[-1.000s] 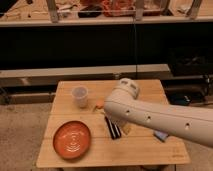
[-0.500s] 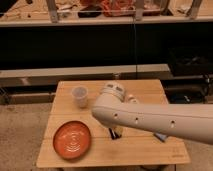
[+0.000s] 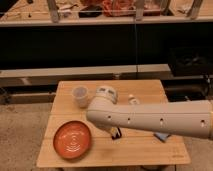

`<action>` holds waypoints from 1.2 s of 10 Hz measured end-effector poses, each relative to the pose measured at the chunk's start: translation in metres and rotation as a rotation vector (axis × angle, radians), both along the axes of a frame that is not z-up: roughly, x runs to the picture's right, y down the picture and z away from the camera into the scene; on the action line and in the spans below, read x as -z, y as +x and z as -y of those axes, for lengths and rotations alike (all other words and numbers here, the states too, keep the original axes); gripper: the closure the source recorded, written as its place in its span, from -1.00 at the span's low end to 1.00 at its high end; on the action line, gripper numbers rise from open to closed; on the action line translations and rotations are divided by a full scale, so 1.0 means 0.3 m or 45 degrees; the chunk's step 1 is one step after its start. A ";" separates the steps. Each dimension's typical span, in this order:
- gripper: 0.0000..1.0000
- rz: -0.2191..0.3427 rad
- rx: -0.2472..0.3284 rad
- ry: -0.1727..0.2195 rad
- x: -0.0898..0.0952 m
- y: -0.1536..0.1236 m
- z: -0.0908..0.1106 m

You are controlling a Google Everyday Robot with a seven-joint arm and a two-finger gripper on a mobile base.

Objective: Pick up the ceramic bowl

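Ceramic bowl [image 3: 73, 140]: orange-red, wide and shallow, pale rings showing inside. It sits flat at the front left corner of the tabletop [image 3: 145, 150], and nothing is touching it.

Small object: dark, poking out from under the arm just right of the bowl, lying on the wood. Part of it is tucked behind the arm. From where I stand the arm's jaws are spread apart with nothing between them, and they are clear of the bowl's rim.

Arm [image 3: 150, 119]: a thick, pale tube coming in from the right edge and lying across the middle of the tabletop. Its rounded end is near the centre.

Cup [image 3: 80, 96]: small, whitish and see-through, upright at the back left, beyond the bowl and apart from it.

Blue thing [image 3: 161, 136]: a small piece peeking out under the arm on the right side. I can't say what it is.

White object [image 3: 133, 100]: small, just behind the arm near the back, too little to make out.

Tabletop: light wood and rectangular, standing on a speckled floor [image 3: 20, 135].

Behind: a long, dark shelf [image 3: 60, 50] runs across the room, with clutter along its top.
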State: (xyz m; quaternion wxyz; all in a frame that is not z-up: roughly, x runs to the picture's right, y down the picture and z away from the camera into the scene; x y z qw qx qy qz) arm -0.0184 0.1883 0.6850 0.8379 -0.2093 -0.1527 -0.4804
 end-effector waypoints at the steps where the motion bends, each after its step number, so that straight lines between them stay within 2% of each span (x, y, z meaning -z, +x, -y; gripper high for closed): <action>1: -0.60 0.022 0.020 -0.007 -0.017 -0.014 -0.016; 4: -0.60 0.077 0.063 -0.014 -0.076 -0.075 -0.071; 12: -0.60 0.160 0.158 -0.022 -0.137 -0.140 -0.130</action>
